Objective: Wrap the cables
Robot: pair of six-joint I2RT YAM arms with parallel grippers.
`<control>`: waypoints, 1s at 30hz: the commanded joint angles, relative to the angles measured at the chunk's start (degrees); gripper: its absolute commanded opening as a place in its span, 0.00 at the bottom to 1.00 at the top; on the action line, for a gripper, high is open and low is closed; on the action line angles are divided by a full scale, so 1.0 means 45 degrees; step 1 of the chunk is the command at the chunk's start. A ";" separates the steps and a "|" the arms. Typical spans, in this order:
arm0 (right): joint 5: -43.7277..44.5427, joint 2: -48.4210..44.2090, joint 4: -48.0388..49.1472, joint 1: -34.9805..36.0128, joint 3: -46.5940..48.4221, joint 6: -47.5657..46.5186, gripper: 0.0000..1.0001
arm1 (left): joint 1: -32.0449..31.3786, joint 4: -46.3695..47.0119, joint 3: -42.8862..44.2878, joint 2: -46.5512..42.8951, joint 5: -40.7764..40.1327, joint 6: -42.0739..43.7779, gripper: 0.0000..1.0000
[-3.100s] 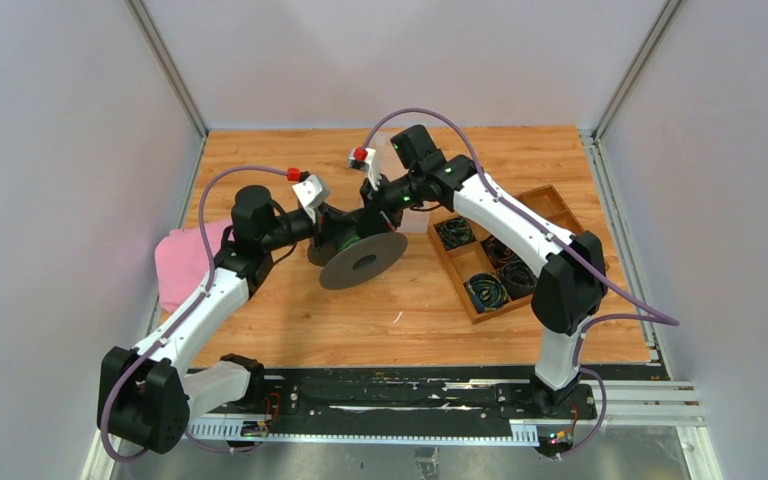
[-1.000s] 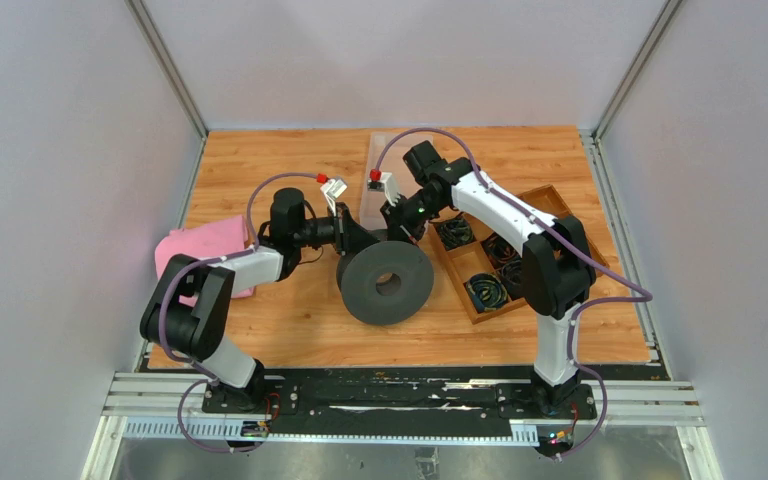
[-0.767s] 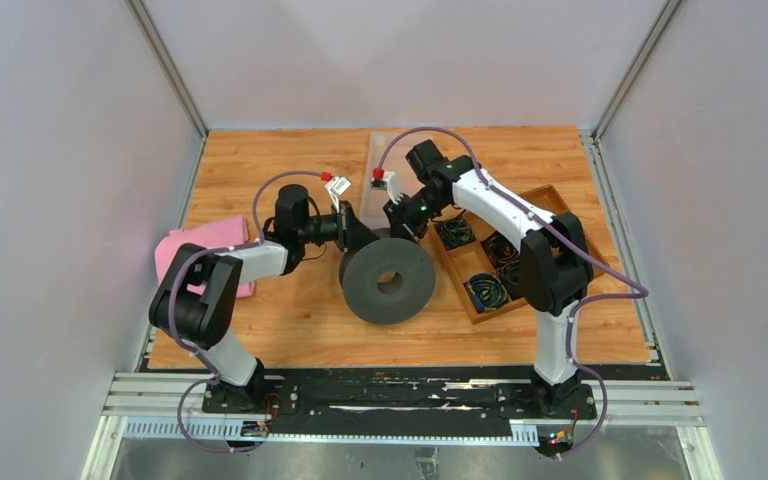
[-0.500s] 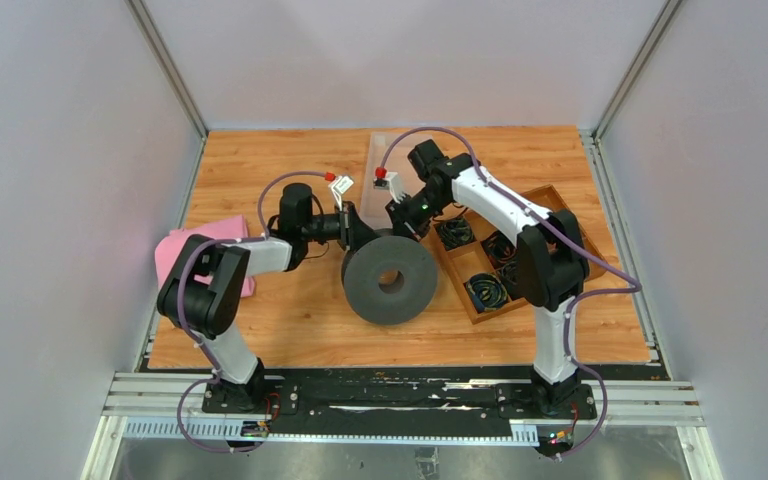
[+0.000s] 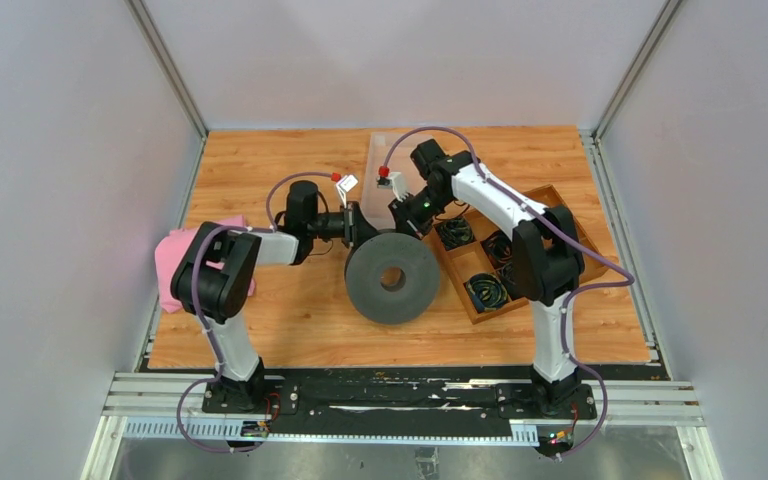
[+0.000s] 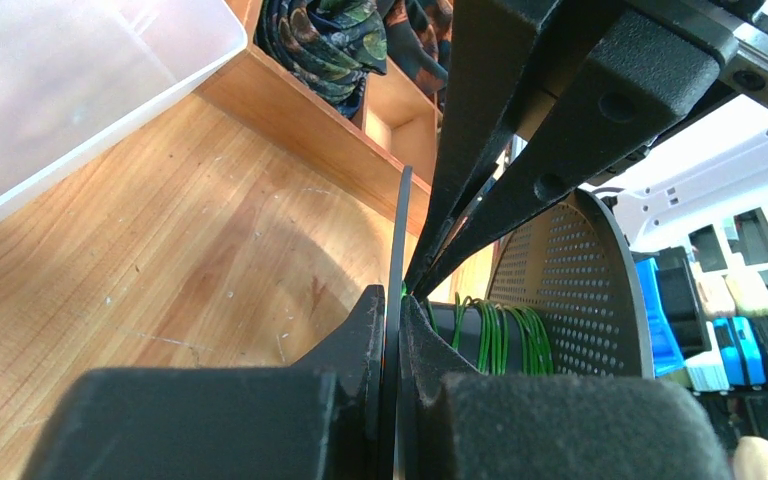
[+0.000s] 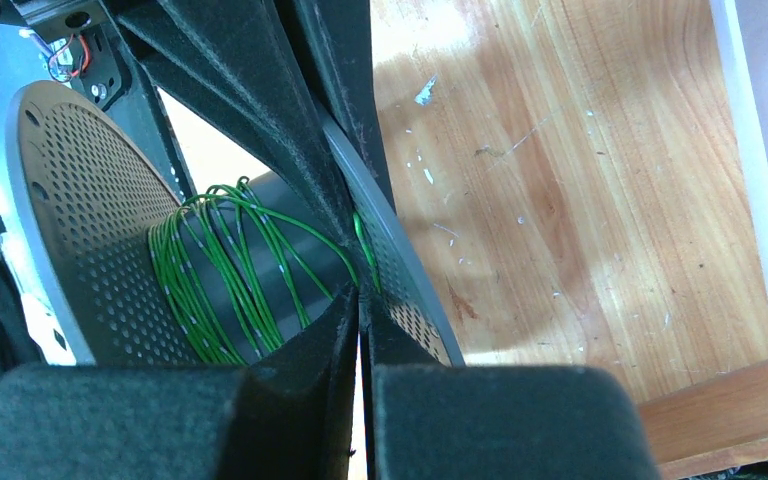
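A grey spool (image 5: 392, 278) is held tilted mid-table, its open face turned up towards the arm bases. Green cables (image 7: 220, 270) are wound loosely round its dark core, between two perforated flanges. My left gripper (image 6: 392, 310) is shut on the thin rim of one flange (image 6: 398, 230), coming in from the spool's upper left (image 5: 360, 235). The right gripper (image 7: 360, 300) reaches in from the upper right (image 5: 405, 222). Its jaws are pressed together on a green cable strand right beside that flange (image 7: 400, 290). The wound cables (image 6: 500, 335) also show in the left wrist view.
A wooden compartment tray (image 5: 550, 200) with dark coiled bundles sits right of the spool. Just behind the grippers stands a clear plastic bin (image 5: 375, 160). A pink cloth (image 5: 175, 255) lies at the table's left edge. Side walls close in the table.
Over the last second the left arm folded in and both grippers and the spool drifted slightly right. Three seconds ago the spool was held higher and more upright on edge.
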 commanded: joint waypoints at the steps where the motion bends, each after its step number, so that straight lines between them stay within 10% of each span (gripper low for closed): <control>1: 0.0216 0.0248 -0.1054 0.0008 0.0373 0.0213 0.06 | 0.0313 -0.0522 0.0485 0.0660 -0.2164 -0.0564 0.00; 30: 0.0183 0.1066 -0.1562 -0.0941 0.2105 0.0599 0.34 | 0.0350 -0.1763 0.1687 0.2078 -0.1420 -0.0288 0.00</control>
